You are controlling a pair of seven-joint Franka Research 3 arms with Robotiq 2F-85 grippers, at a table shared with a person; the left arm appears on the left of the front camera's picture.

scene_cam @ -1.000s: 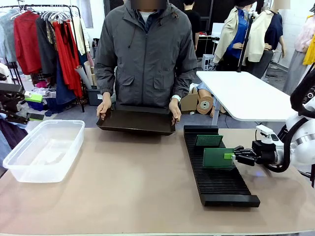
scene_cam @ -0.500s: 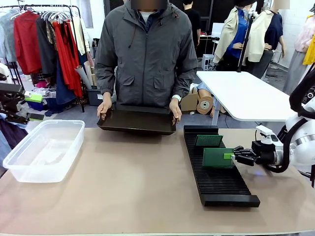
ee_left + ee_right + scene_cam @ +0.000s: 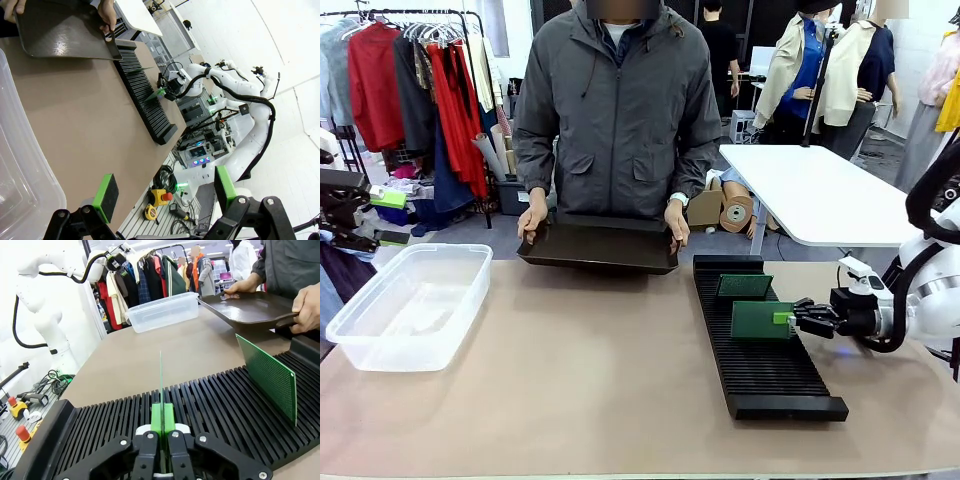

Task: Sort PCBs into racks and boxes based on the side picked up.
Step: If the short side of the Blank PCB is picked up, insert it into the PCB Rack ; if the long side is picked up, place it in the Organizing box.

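My right gripper (image 3: 791,318) is shut on the right edge of a green PCB (image 3: 760,320), holding it upright across the black rack (image 3: 765,365). In the right wrist view that PCB (image 3: 161,382) shows edge-on between the green pads (image 3: 156,421), its lower edge down at the rack's slots (image 3: 220,412). Another PCB (image 3: 744,285) stands in a slot farther back, its dotted face (image 3: 265,376) toward the wrist camera. The clear box (image 3: 410,305) sits at the table's left. My left gripper (image 3: 165,192) hangs open beside the box wall (image 3: 15,165), holding nothing.
A person at the far side holds a shallow black tray (image 3: 598,245) by both ends, tilted over the table edge. The wide tan table top (image 3: 580,380) lies between box and rack. A white table (image 3: 820,195) stands behind on the right.
The right gripper and its PCB have shifted a hair to the left over the rack. The person, the tray and the box have not moved.
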